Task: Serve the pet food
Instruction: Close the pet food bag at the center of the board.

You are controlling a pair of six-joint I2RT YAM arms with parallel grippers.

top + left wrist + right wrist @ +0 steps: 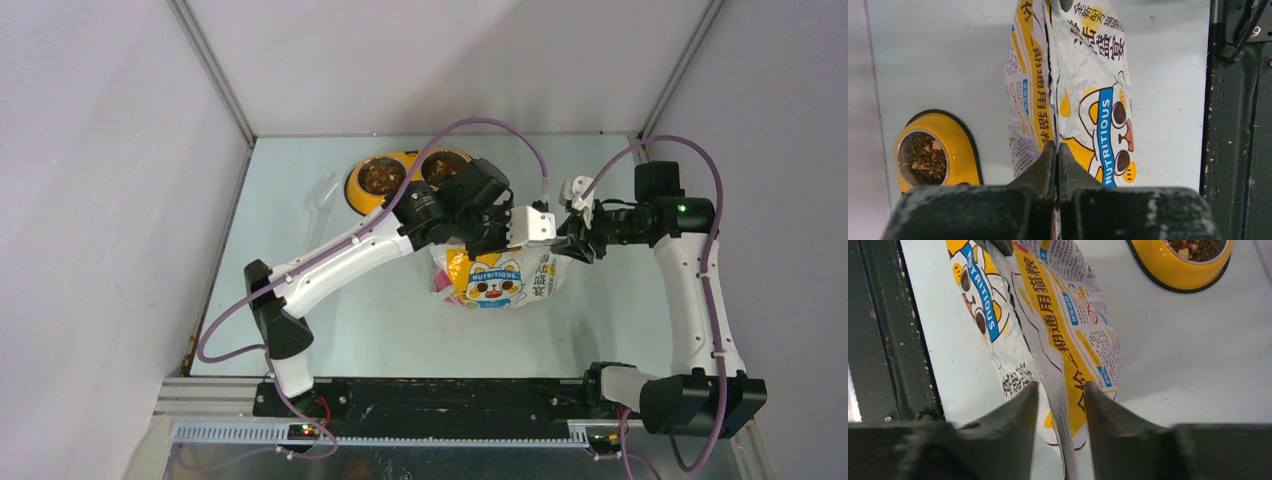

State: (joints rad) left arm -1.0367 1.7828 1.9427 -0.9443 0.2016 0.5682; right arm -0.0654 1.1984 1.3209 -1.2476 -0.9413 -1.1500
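The left fingers point(1040, 172) are clamped on the top edge of the bag point(497, 275), probably to keep it upright at frame centre. The right fingers point(1018, 405) stand apart, astride that edge. Kibble point(378, 178) sits in the 2 cups of the bowl point(358, 200), upper centre.

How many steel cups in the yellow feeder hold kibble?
2: left cup and right cup, side by side in the yellow double bowl at the far end; the right one partly hidden.
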